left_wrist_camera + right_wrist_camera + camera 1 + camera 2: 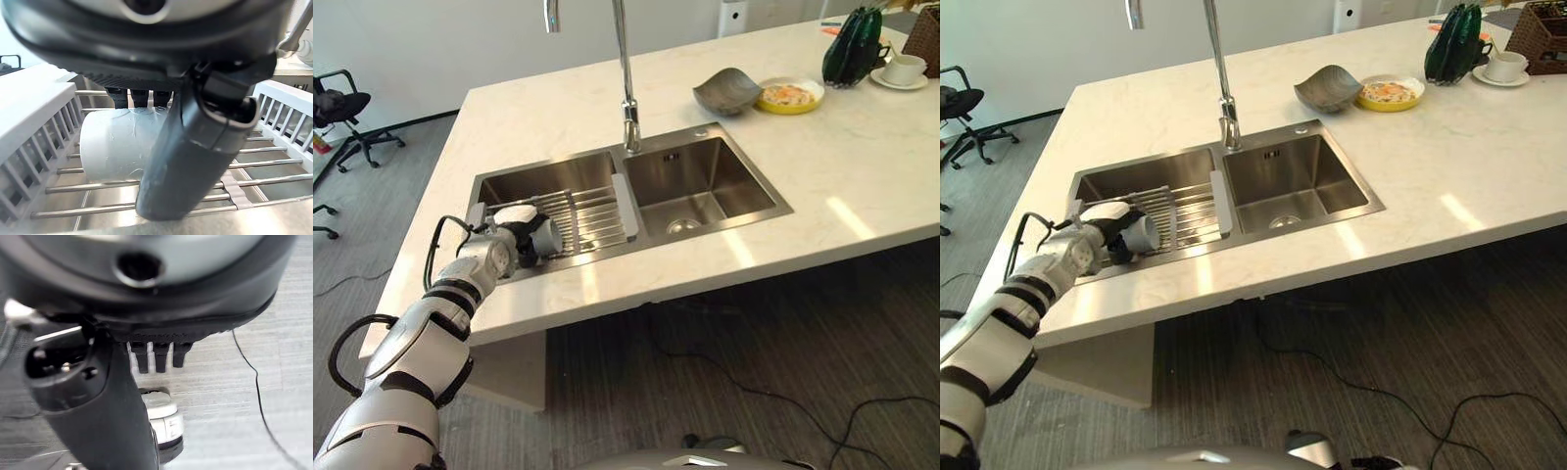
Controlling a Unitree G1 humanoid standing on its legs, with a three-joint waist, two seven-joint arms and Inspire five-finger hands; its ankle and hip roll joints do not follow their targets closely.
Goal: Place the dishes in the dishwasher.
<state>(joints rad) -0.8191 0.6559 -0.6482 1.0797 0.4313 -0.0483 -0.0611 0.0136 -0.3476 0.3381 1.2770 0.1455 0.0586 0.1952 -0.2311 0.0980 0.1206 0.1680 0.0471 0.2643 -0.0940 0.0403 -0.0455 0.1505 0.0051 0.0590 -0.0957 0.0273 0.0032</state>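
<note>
left robot hand (195, 147) open round grey cup (117, 142); cup lying on its side on rack (592, 215) in left sink basin, near table's left edge, long axis level. right robot hand (98, 421) relaxed, low above floor.

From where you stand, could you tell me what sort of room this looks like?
Probably an office kitchenette or test kitchen: a pale stone counter holds a double steel sink with a tall tap, dishes sit nearby, and an office chair stands on grey carpet beyond.
</note>
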